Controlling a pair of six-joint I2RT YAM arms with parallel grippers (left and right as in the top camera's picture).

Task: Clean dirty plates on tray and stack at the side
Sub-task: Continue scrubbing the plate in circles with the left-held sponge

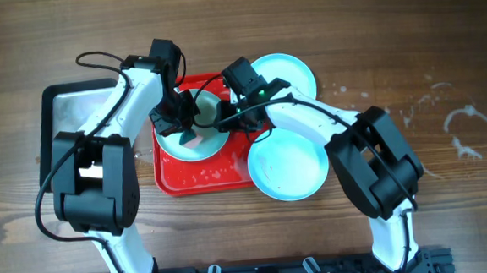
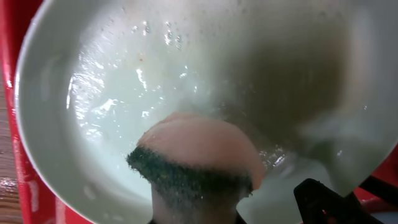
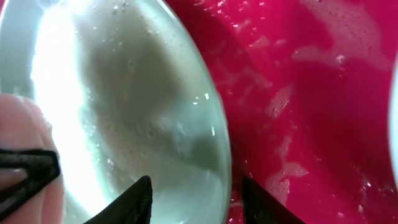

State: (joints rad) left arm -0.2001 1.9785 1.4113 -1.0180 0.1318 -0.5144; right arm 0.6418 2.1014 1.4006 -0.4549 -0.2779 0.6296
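Note:
One pale blue plate (image 1: pixel 199 131) lies on the red tray (image 1: pixel 205 177), wet and soapy. My left gripper (image 1: pixel 182 125) is shut on a pink sponge with a green scouring face (image 2: pixel 196 163), which presses on the plate's inside (image 2: pixel 118 93). My right gripper (image 1: pixel 228 114) is at that plate's right edge. In the right wrist view it (image 3: pixel 194 186) is open, its fingertips (image 3: pixel 142 198) either side of the plate's rim (image 3: pixel 222 155) without gripping it. Two more plates lie partly on the tray's right side, one at the back (image 1: pixel 286 73) and one nearer (image 1: pixel 288 168).
A silver metal pan (image 1: pixel 62 114) sits left of the tray, partly under my left arm. Soap suds cover the tray floor (image 3: pixel 311 93). Wet smears mark the wooden table at the far right (image 1: pixel 468 131).

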